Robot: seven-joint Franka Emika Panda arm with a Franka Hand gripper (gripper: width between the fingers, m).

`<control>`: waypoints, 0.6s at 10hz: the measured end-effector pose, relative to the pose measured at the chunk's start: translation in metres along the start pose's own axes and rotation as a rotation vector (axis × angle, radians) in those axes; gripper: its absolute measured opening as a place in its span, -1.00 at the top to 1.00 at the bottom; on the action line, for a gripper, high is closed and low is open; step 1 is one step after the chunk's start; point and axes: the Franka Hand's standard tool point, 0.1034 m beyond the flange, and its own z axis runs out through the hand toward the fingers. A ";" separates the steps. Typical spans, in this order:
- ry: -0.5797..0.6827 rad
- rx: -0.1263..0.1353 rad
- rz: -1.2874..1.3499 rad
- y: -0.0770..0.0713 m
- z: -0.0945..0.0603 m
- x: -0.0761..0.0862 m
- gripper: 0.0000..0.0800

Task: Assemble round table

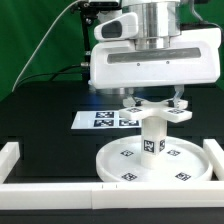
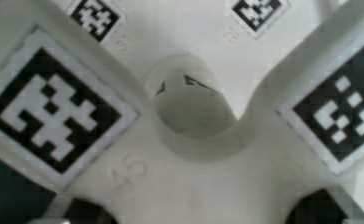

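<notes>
The round white disc point(image 1: 185, 165) lies flat on the table with tags on its face. The short tagged cylindrical leg point(image 1: 153, 135) stands upright on its centre. My gripper point(image 1: 154, 103) is straight above the leg, shut on a white tagged base piece point(image 1: 181, 113) that sits level at the leg's top. Whether the piece touches the leg I cannot tell. In the wrist view this piece point(image 2: 197, 165) fills the frame, with the round leg showing between two large tags. The gripper point(image 2: 200, 212) shows only as dark fingertips point(image 2: 69, 212) at either side of the piece.
The marker board point(image 1: 100, 120) lies on the black table behind the disc. Long white border rails run along the front point(image 1: 50, 190), the exterior view's left point(image 1: 10, 155) and right point(image 1: 215, 150). A green backdrop stands behind.
</notes>
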 end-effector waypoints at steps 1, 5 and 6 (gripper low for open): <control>0.017 0.008 0.188 0.000 0.000 0.000 -0.11; 0.001 0.048 0.609 0.004 0.000 0.000 -0.11; 0.001 0.048 0.616 0.003 0.000 0.000 -0.11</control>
